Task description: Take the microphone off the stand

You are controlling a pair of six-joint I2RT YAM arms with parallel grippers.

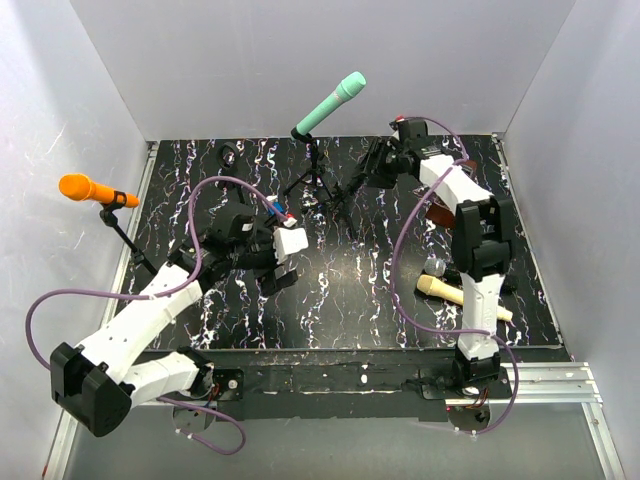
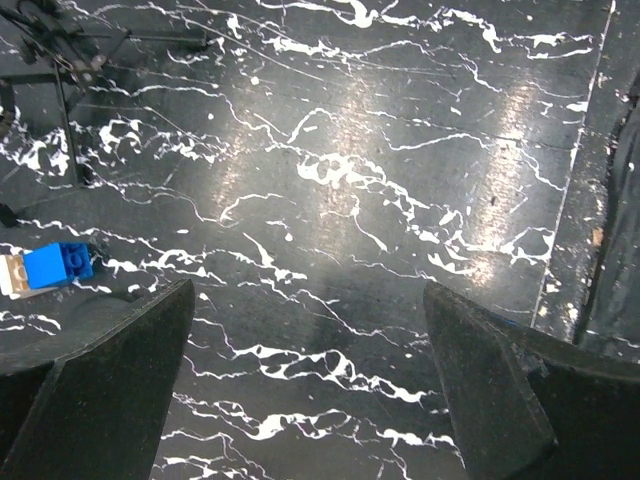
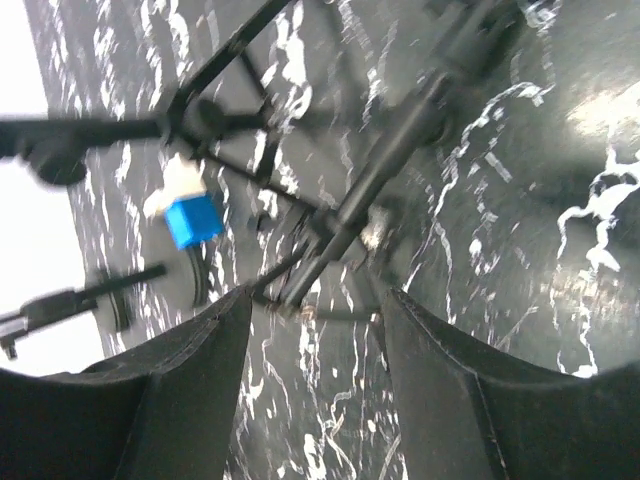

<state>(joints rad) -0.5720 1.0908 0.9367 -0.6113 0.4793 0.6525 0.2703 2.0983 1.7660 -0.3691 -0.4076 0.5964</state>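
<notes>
The teal mic (image 1: 330, 103) was seen seated atop the stand (image 1: 316, 172), so no removal was judged done; grasp and lift were left. The right end effector (image 3: 318, 295) was held partly open and empty, low beside the stand's legs. The left end effector (image 2: 308, 288) was spread wide over the counter (image 2: 400, 150), nearer than the stand. The mic was shown only from above; the wrist views gave legs and a blue block (image 3: 192, 220).

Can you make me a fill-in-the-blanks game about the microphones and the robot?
The mic on the left stand is colored ___.
The cream mic lies flat on the ___.
The left gripper is empty and wide ___.
Missing words: orange; table; open.
</notes>
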